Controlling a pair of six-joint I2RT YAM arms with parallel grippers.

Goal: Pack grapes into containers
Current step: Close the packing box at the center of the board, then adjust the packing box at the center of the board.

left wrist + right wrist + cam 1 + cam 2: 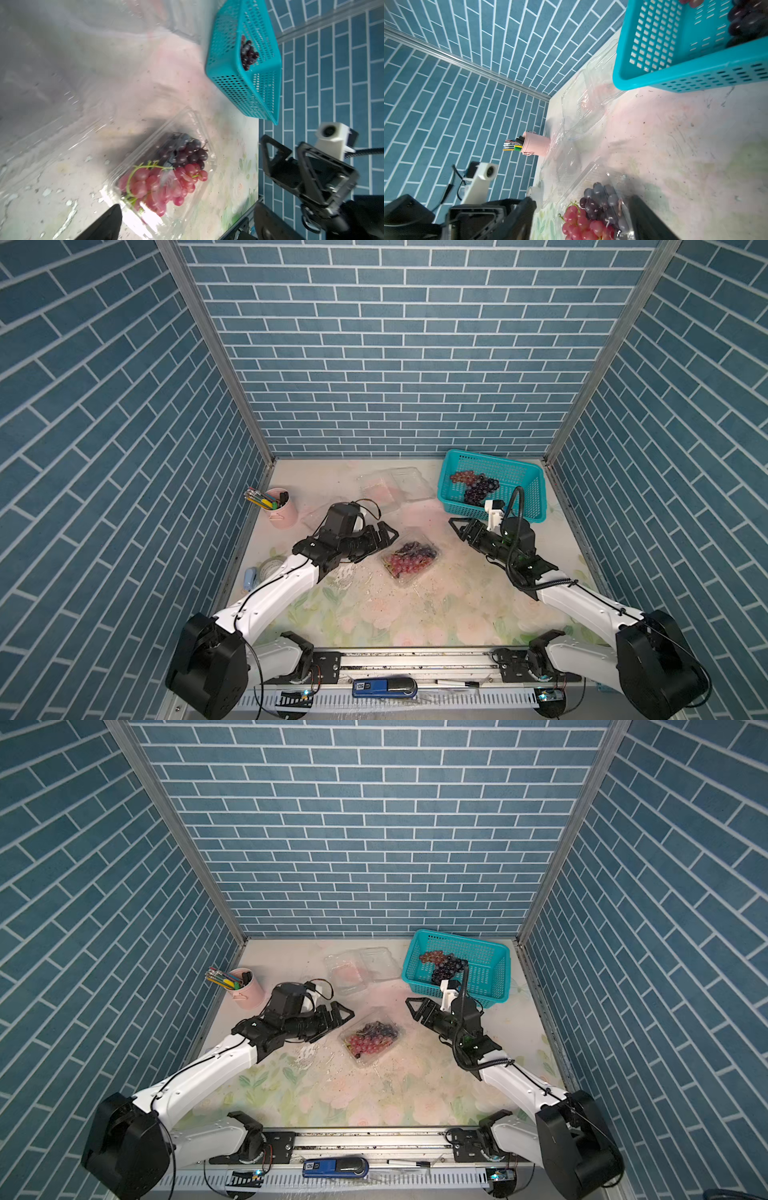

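A clear container (409,568) (371,1042) lies mid-table holding red and dark purple grapes (409,559) (166,172) (591,212), its lid down over them. My left gripper (384,541) (343,1021) (187,224) hangs open just left of the container, its dark fingers (108,224) apart and touching nothing. To the right of the box my right gripper (457,529) (412,1009) (583,220) is open and empty, with its fingers (648,218) spread wide. More grapes (473,485) (442,965) lie in the teal basket (523,489). Empty open containers (395,485) (587,108) lie at the back.
A pink pen cup (282,508) (535,143) stands at the back left. Another clear container (313,516) lies partly hidden behind my left arm. A tape roll (270,568) sits by the left wall. Crumbs and stains cover the flowered table top (415,614).
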